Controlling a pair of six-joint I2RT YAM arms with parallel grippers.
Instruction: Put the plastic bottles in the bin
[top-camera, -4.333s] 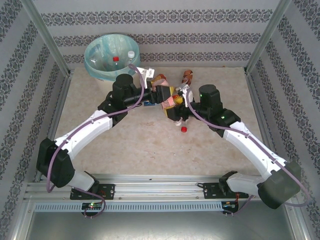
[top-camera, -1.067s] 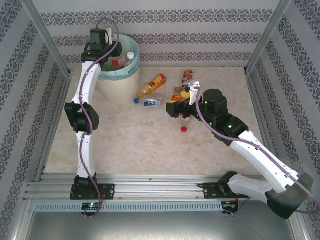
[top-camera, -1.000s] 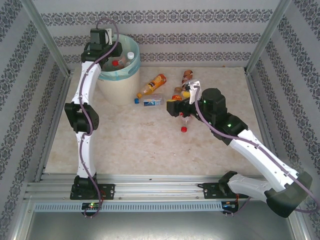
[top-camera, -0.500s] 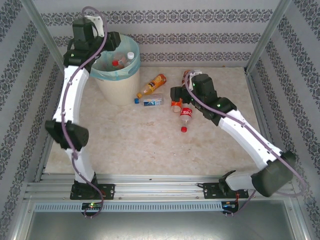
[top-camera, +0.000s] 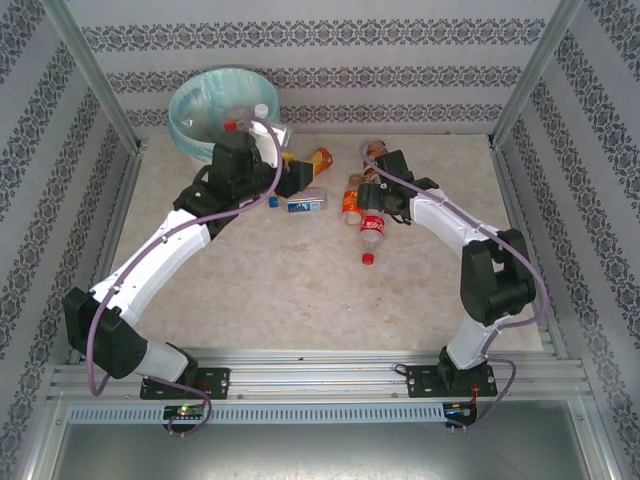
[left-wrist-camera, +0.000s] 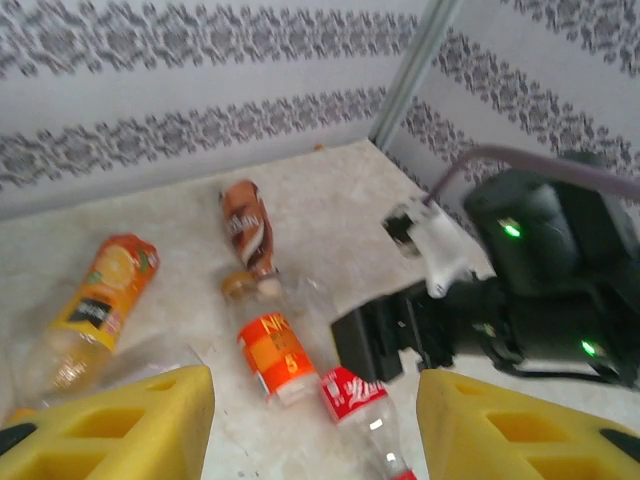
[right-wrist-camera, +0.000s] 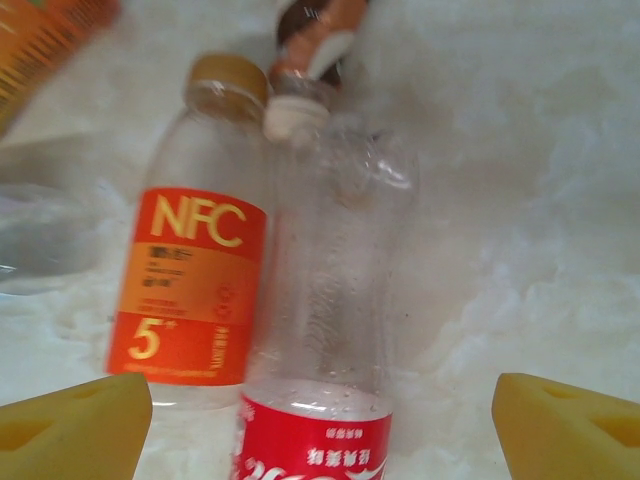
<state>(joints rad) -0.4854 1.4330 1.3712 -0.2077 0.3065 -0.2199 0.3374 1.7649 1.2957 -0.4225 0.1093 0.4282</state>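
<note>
- Right claw (right-wrist-camera: 320, 425): pads apart, one in each lower corner of the wrist view, nothing clamped. The red-labelled bottle (right-wrist-camera: 325, 330) lies on its side in the gap, and neither pad touches it. Judged reason: the claw straddles the body so it can pinch across it.
- NFC bottle (right-wrist-camera: 195, 290), orange label: lies just left of the red-labelled one, side against side. This probably explains the wide stance. The left-hand pad has little room and could catch both bottles.
- Brown bottle (right-wrist-camera: 315, 30): lies at the top edge of the wrist view, close to the far ends of the other two.
- Left claw (left-wrist-camera: 315, 425): pads apart and empty, at the lower left and lower right of its wrist view. It faces the same cluster across the counter (top-camera: 280, 290). Judged free for its next pick.
- Orange juice bottle (left-wrist-camera: 95, 300): lies left of centre in that view, nearest the left pad. In the top view the blue-labelled bottle (top-camera: 300, 204) lies just below it. Both look like likely picks for the left arm, as they lie on the bin's side of the cluster.
- Bin (top-camera: 200, 80): stands at the upper left of the top view and has a teal liner. A red cap and a white cap show inside, so some bottles are already in.
- Five bottles lie on the counter in the upper middle of the top view. Task judged partly done.
- Risk: the two claws are near each other.
</note>
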